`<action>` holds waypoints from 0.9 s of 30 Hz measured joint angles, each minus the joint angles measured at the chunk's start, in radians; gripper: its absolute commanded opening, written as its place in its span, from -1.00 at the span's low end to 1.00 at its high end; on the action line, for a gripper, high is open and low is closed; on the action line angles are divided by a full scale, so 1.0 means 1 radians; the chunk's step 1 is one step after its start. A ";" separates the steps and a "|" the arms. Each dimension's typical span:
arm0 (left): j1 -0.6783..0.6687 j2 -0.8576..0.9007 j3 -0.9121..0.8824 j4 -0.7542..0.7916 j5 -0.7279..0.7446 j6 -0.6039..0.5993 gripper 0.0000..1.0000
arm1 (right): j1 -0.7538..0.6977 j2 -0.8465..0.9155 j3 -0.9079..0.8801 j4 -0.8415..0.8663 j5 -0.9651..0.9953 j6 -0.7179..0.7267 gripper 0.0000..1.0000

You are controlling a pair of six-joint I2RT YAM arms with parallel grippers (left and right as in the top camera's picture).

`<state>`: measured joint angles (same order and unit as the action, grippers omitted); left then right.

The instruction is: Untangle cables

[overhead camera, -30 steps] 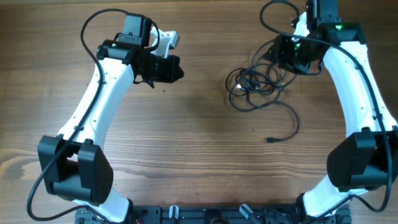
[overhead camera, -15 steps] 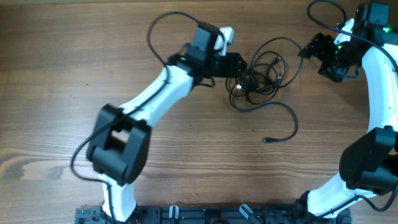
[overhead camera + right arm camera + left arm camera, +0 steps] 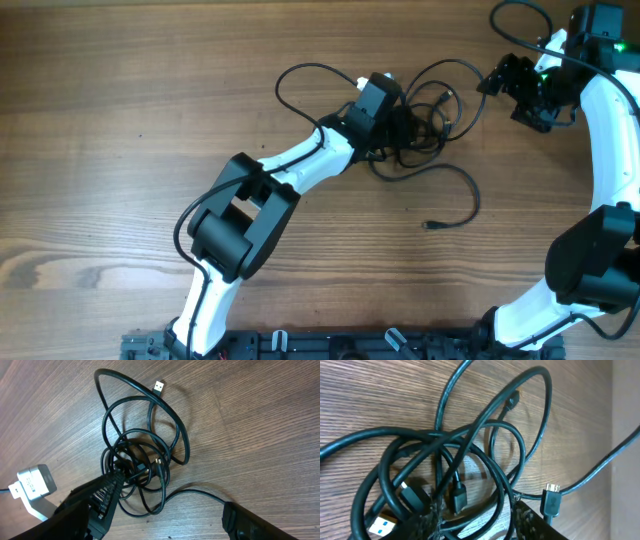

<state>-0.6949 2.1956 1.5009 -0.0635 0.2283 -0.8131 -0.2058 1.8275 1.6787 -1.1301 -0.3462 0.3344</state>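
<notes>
Cables (image 3: 425,135): one black tangle on the wooden table (image 3: 150,150), far side, right of centre. Several loops overlap, and I cannot tell the individual cords apart. One loose strand leaves the bunch, curves nearer and to the right, and ends in a small plug (image 3: 430,226) lying on the table, apart from the tangle.

Left gripper (image 3: 403,125): reaches in from the left and sits at the left edge of the tangle. In the left wrist view its fingers (image 3: 427,520) are spread apart with several strands crossing the gap; nothing is clamped. A blue-insert USB plug (image 3: 380,526) lies just beside one finger.

Right gripper (image 3: 498,80): right of the tangle, apart from it, touching no cord. In the right wrist view its fingers (image 3: 100,497) are wide apart. A silver USB plug (image 3: 159,385) ends an inner strand.
</notes>
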 measured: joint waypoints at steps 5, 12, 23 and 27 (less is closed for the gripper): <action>-0.008 0.000 0.016 -0.274 -0.105 0.006 -0.45 | 0.000 0.000 0.000 -0.003 0.000 0.000 0.74; 0.096 -0.039 0.014 -0.485 -0.105 0.154 -0.52 | 0.002 0.000 0.000 0.004 -0.071 -0.061 0.75; 0.193 -0.407 0.005 -0.549 0.047 0.422 -0.34 | 0.171 0.000 0.000 0.048 -0.122 -0.103 0.78; 0.237 -0.331 0.005 -0.566 0.027 0.420 -0.47 | 0.187 0.000 0.000 0.066 -0.113 -0.086 0.80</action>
<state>-0.4576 1.8645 1.5055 -0.6300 0.2558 -0.3927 -0.0189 1.8271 1.6787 -1.0637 -0.4595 0.2485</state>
